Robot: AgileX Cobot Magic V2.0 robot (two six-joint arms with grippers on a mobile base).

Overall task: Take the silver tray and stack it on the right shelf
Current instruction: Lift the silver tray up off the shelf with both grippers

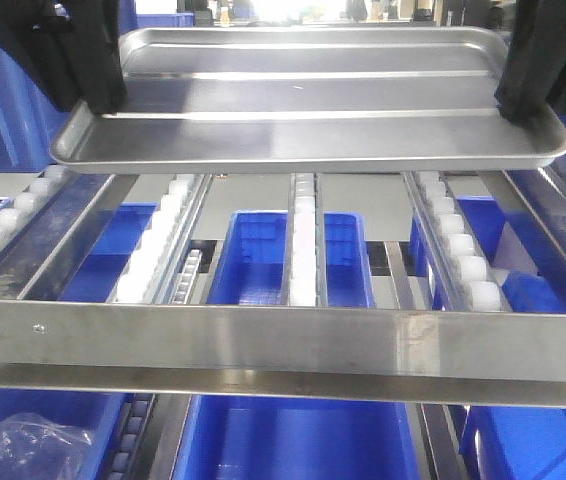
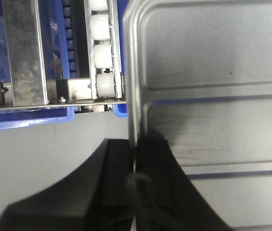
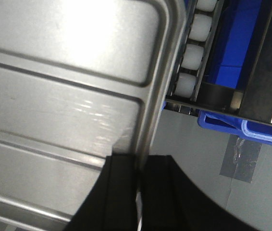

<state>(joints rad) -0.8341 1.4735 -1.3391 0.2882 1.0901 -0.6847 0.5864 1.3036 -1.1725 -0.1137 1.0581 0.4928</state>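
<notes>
Shiny rectangular stainless-steel tray (image 1: 313, 95), two ridges, hung level above steel-framed white-roller shelf (image 1: 263, 345), toward 12 o'clock from its crossbar. Left gripper (image 2: 135, 154) pinched tight on 9 o'clock rim, right gripper (image 3: 140, 163) on 3 o'clock rim. Blue plastic bins (image 1: 293, 440) sat below.

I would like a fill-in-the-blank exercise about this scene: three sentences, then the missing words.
1. The silver tray is gripped by the left pincer and the right pincer, so the number of pincers holding it is ____.
2. The rollers of the right shelf are ____ in colour.
3. The bins under the shelf are ____ in colour.

Missing words: two; white; blue.
</notes>
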